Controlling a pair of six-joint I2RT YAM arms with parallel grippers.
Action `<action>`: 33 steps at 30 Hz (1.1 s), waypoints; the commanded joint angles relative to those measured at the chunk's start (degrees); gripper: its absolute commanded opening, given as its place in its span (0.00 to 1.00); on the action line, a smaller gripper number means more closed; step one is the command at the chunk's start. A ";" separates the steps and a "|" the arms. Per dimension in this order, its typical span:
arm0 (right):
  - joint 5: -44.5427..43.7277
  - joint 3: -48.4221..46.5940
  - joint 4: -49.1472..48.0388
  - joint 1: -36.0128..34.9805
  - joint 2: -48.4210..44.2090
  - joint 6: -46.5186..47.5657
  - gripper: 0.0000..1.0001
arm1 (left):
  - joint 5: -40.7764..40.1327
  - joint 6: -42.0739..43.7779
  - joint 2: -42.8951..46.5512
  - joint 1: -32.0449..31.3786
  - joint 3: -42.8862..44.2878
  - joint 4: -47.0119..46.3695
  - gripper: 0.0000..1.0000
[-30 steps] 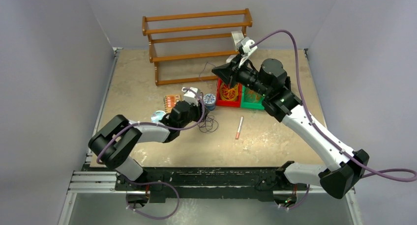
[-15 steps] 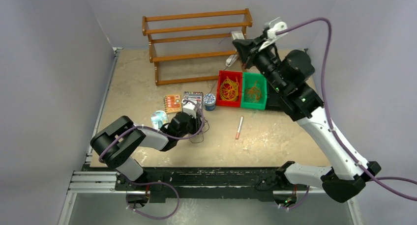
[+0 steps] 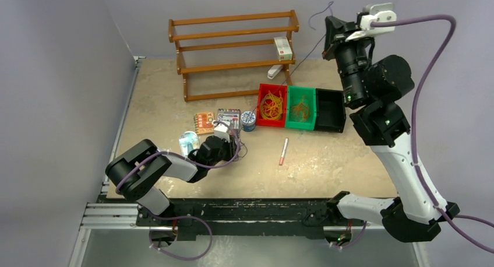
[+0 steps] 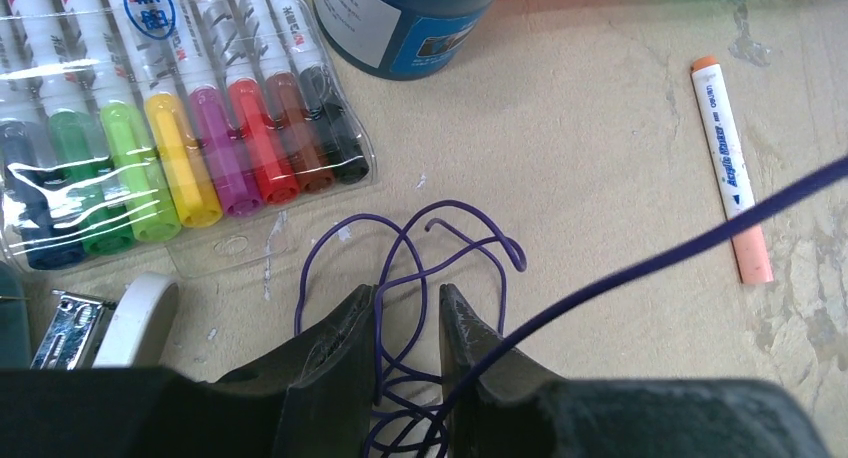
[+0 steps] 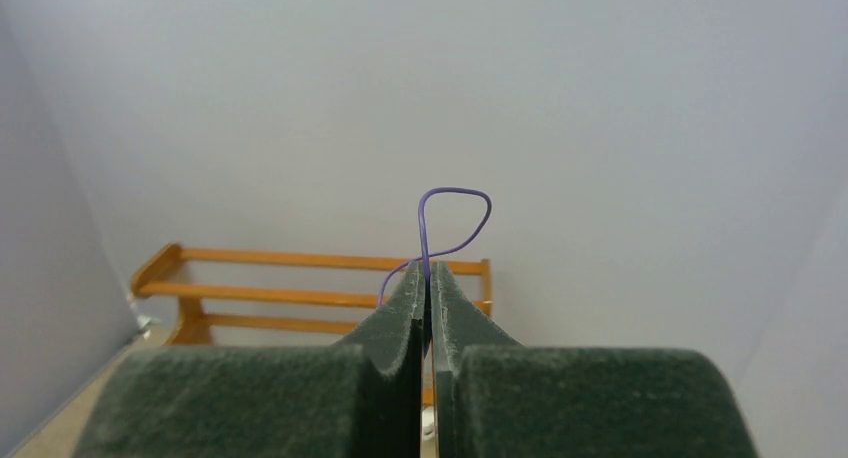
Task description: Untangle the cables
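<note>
purple cable (image 5: 455, 193) half freed, tangle (image 4: 405, 268) remains
right pincer (image 5: 428, 278) pinches it high up; left pincer (image 4: 405, 308), slightly parted, straddles the tangle on the table (image 3: 326, 162); yellow cables (image 3: 271, 106) and orange cables (image 3: 300, 109) lie in bins (image 3: 271, 124).

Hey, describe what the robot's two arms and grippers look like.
Both the left arm and the right arm have white links joined by bulky black joints. A lilac hose runs along each. The left gripper and the right gripper each have two dark, matte, wedge-shaped fingers tapering to narrow tips.
</note>
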State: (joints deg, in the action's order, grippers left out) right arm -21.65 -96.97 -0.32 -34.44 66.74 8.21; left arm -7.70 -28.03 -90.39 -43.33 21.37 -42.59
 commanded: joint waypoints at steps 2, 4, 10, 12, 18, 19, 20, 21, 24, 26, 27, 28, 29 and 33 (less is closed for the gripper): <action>-10.63 -6.38 -5.70 0.28 -1.04 7.01 0.00 | -1.73 -1.02 0.56 -0.27 -2.32 2.31 0.27; -12.85 -7.75 -7.06 0.31 -1.04 9.11 0.00 | -1.93 -1.29 0.49 -0.30 -2.52 2.14 0.27; -17.57 -11.97 -11.02 0.28 -0.84 15.76 0.00 | -3.67 -1.97 0.52 -0.31 -2.82 2.80 0.26; -18.25 -12.59 -12.90 0.29 -1.39 17.78 0.00 | -4.45 -2.17 0.43 -0.26 -2.85 3.15 0.26; -21.18 -17.52 -15.43 0.28 -0.69 24.80 0.00 | -6.23 -3.18 -0.42 -0.32 -2.69 3.78 0.25; -21.53 -18.63 -15.48 0.24 -0.34 25.66 0.00 | -6.46 -3.43 -0.60 -0.27 -2.73 3.77 0.25; -21.73 -19.41 -15.92 0.26 -0.10 26.67 0.00 | -6.85 -3.68 -0.82 -0.31 -2.70 3.90 0.25; -22.03 -19.99 -16.65 0.30 -0.04 27.83 0.00 | -7.23 -3.91 -1.00 -0.27 -2.70 4.07 0.24; -21.53 -21.75 -17.80 0.28 -0.24 29.12 0.00 | -8.67 -4.56 -1.35 -0.26 -2.39 4.98 0.23; -21.17 -22.34 -17.78 0.20 -0.45 29.24 0.00 | -10.11 -4.98 -1.48 -0.27 -1.98 6.22 0.21; -21.13 -22.38 -17.60 0.24 -0.47 29.32 0.00 | -10.93 -5.34 -1.47 -0.30 -1.72 7.04 0.18; -21.15 -22.34 -17.12 0.26 -0.43 29.21 0.00 | -11.55 -5.64 -1.41 -0.26 -1.47 7.80 0.15; -21.09 -22.19 -15.92 0.25 -0.39 28.78 0.00 | -12.09 -5.80 -1.19 -0.26 -1.12 8.81 0.13; -21.23 -20.05 -11.45 0.16 -0.17 26.20 0.00 | -13.04 -5.97 0.88 -0.28 -0.22 11.36 0.07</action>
State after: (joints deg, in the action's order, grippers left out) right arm -42.50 -118.28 -14.57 -34.41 65.84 35.09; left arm -17.26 -33.47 -90.08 -43.64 20.88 -41.04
